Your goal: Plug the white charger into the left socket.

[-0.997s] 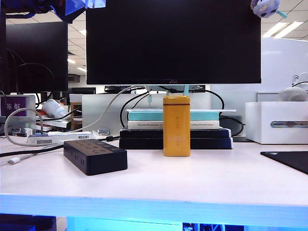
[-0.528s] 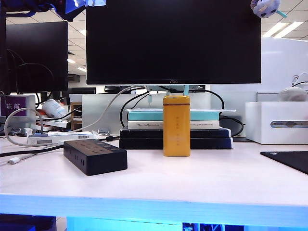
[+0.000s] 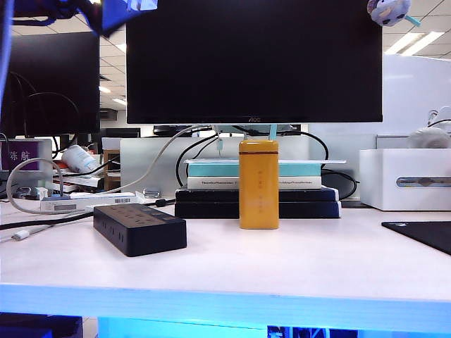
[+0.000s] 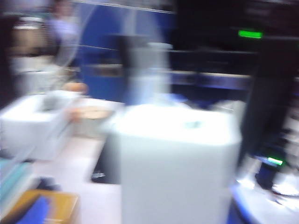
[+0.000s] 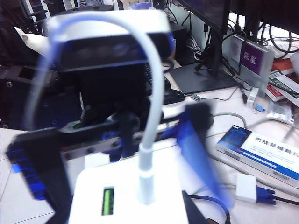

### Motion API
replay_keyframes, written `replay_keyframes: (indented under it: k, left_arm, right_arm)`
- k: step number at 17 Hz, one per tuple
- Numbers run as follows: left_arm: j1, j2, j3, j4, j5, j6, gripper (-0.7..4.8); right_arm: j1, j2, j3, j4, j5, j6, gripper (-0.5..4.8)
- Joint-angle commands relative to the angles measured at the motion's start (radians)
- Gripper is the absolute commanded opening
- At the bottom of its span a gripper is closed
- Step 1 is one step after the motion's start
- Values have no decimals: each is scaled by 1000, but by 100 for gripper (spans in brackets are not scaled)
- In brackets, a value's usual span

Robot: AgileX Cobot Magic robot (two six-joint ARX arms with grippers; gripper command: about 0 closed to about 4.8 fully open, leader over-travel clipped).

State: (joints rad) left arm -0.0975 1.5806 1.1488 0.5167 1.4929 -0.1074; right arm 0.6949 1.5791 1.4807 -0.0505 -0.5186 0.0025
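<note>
The white charger point(image 5: 131, 196), with a greenish port and a thin white cable point(image 5: 149, 116) looping up from it, hangs in the air at my right gripper point(image 5: 131, 220), which is shut on it; that gripper's own fingers barely show. Facing it, my left gripper point(image 4: 133, 212) is open, its blue fingers point(image 5: 203, 154) spread wide to either side of the charger. In the blurred left wrist view the charger point(image 4: 175, 158) fills the middle. The black power strip point(image 3: 139, 227) lies on the table at the left, and the left socket point(image 3: 107, 212) is at its far end. A gripper's blue finger shows at the exterior view's top left.
A yellow tin point(image 3: 258, 183) stands mid-table in front of stacked books point(image 3: 211, 201) under a large monitor point(image 3: 254, 60). A white box with a grey slot point(image 3: 405, 179) sits at the right, a black mat point(image 3: 423, 234) before it. A white carton and cables lie behind the black power strip.
The blue part at the exterior view's top left has shifted right, and a blue streak now runs down the left edge. Nothing on the table has moved.
</note>
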Motion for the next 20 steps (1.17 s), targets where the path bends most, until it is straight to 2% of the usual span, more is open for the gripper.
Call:
replay_keyframes:
  k: [1,3,6,11,13,16,20]
  left_arm:
    - [16,-3,5,5,-34,-24,479]
    - [68,-4,5,5,-34,-90,479]
    - [135,-7,5,2,10,-137,479]
    - [142,-13,5,16,0,-137,479]
    - [168,-19,5,17,-41,-140,479]
    - [204,-20,5,17,-89,-140,479]
    - [222,-25,5,17,-160,-139,479]
  right_arm:
    - [2,-12,7,24,-84,5,241]
    - [1,-12,7,19,-89,61,241]
    - [2,-11,7,18,-85,61,241]
    - [2,-11,7,19,-50,52,241]
    - [2,-9,6,19,41,39,241]
    - [2,7,6,18,112,22,241]
    - [53,72,5,27,275,19,241]
